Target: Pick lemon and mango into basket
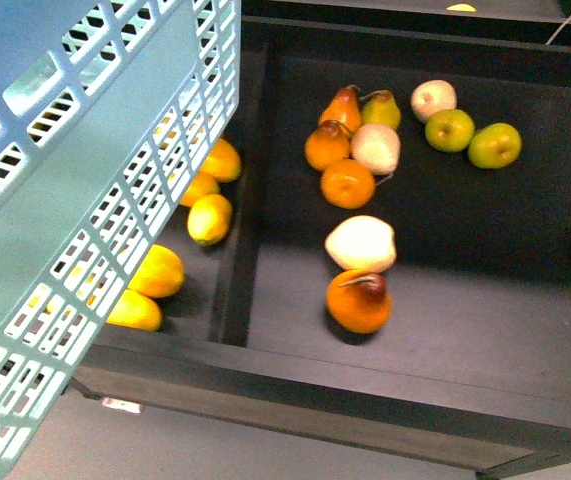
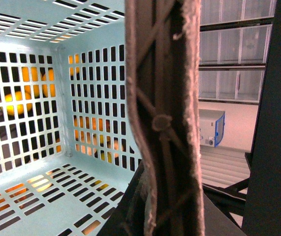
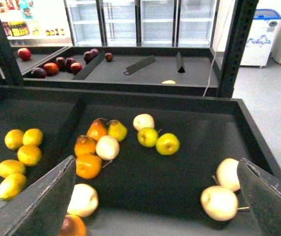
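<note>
The turquoise basket (image 1: 95, 200) hangs tilted at the left of the front view, over the left bin. My left gripper (image 2: 167, 216) is shut on its brown handle (image 2: 165, 123); the basket's slotted inside (image 2: 37, 196) holds no fruit. Several yellow fruits lie in the left bin, partly hidden behind the basket. A short oval one looks like the lemon (image 1: 210, 218) (image 3: 29, 154). A longer one by the front wall looks like the mango (image 1: 135, 311) (image 3: 11, 186). My right gripper (image 3: 155, 206) is open and empty above the middle bin, away from both.
A dark divider wall (image 1: 240, 260) separates the left bin from the middle bin, which holds orange pears (image 1: 359, 300), pale fruits (image 1: 361, 243) and green apples (image 1: 495, 145). Two pale fruits (image 3: 219, 202) lie near my right finger. Red apples (image 3: 51, 68) sit on a farther shelf.
</note>
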Robot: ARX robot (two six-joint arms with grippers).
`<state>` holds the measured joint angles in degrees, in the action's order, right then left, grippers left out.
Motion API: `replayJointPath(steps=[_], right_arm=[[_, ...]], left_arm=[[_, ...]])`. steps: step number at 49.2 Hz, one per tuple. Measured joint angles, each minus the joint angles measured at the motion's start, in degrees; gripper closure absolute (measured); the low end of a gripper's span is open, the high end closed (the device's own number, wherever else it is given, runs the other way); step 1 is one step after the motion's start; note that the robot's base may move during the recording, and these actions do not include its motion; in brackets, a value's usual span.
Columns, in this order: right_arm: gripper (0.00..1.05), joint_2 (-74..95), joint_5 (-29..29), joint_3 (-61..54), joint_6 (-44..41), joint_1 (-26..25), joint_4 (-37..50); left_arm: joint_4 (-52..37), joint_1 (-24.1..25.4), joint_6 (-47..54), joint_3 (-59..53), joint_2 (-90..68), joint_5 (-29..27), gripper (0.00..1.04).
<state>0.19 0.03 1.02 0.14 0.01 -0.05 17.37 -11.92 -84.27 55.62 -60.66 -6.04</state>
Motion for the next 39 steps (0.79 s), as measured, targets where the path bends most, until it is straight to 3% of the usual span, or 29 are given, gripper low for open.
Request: replayJointPath(steps=[39], right_arm=[[0.09,0.0,0.0,0.0,0.0,0.0,0.0]], left_arm=[[0.0,0.0,0.0,0.0,0.0,0.0,0.99]])
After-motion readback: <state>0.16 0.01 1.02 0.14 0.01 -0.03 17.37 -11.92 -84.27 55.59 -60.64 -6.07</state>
